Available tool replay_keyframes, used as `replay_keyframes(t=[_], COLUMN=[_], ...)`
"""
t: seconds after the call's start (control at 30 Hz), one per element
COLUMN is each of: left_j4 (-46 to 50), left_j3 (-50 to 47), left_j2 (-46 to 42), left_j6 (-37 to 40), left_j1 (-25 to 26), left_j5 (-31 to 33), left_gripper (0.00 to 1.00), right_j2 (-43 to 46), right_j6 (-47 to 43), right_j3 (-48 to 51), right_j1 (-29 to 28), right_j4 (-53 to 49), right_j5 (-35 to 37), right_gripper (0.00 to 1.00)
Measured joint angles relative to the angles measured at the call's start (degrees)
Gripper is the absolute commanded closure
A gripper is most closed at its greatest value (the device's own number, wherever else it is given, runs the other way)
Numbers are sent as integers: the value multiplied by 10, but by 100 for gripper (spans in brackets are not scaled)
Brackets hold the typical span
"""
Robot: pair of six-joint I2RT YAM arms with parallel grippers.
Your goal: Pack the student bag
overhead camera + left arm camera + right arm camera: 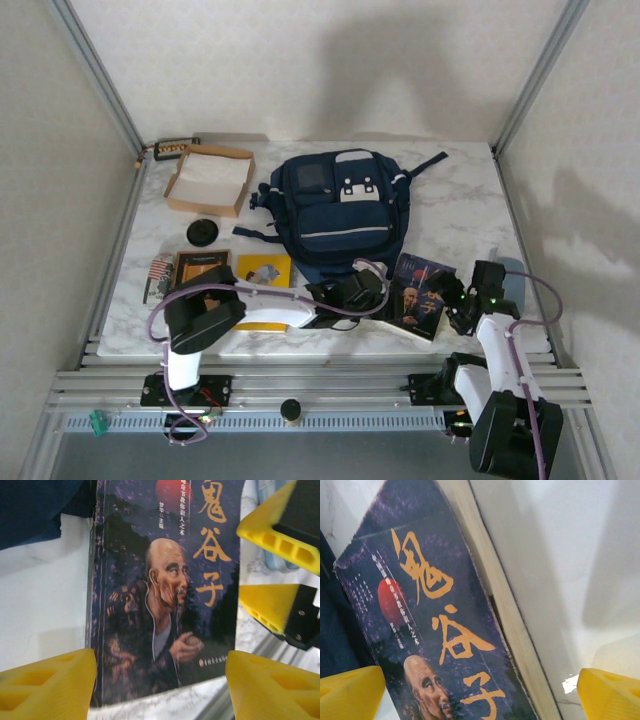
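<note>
**Bag** [338,215]: navy, lying flat on the marble table [460,190] with its front pocket up.
**Book** [420,295]: dark purple cover with a bald man and orange characters. It lies flat just off the bag's near right corner.
**Left gripper** [375,290]: at the bag's near edge, above the book's lower end. The jaws are apart and grip nothing.
**Right gripper** [450,297]: beyond the bag's near right corner, above the book's title end. The jaws are spread wide and empty.
**Box** [210,178]: shallow open cardboard, left of the bag's top.
**Disc** [203,233]: black and round, left of the bag.
**Booklet** [265,272]: yellow, off the bag's near left corner.
</note>
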State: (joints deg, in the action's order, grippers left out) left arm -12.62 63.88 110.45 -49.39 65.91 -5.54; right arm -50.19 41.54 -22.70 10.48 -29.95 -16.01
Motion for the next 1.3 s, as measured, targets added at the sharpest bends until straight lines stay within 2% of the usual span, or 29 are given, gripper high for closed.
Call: replay_keyframes(t=[0.13, 0.4, 0.87, 1.1, 1.23, 1.3], left_j4=[11, 14, 56, 56, 56, 56], left_j3=[32, 68, 93, 93, 93, 93], left_j2=[38, 83, 92, 92, 92, 92], left_j6=[-4, -22, -19, -19, -19, -19], left_j1=[-1, -3, -5, -5, -5, -5], left_j5=[22, 28, 52, 52, 52, 51], left_gripper=[34, 36, 38, 38, 38, 38], right_j2=[-30, -28, 22, 20, 19, 16], right_j6=[-4, -16, -44, -53, -54, -56], right_j3=[8, 16, 0, -10, -10, -10], right_j1=[2, 9, 9, 9, 9, 9], right_j4=[26, 34, 18, 10, 12, 12], right_j5=[-23, -34, -55, -60, -64, -64], right_gripper=[3, 10, 39, 65, 66, 70])
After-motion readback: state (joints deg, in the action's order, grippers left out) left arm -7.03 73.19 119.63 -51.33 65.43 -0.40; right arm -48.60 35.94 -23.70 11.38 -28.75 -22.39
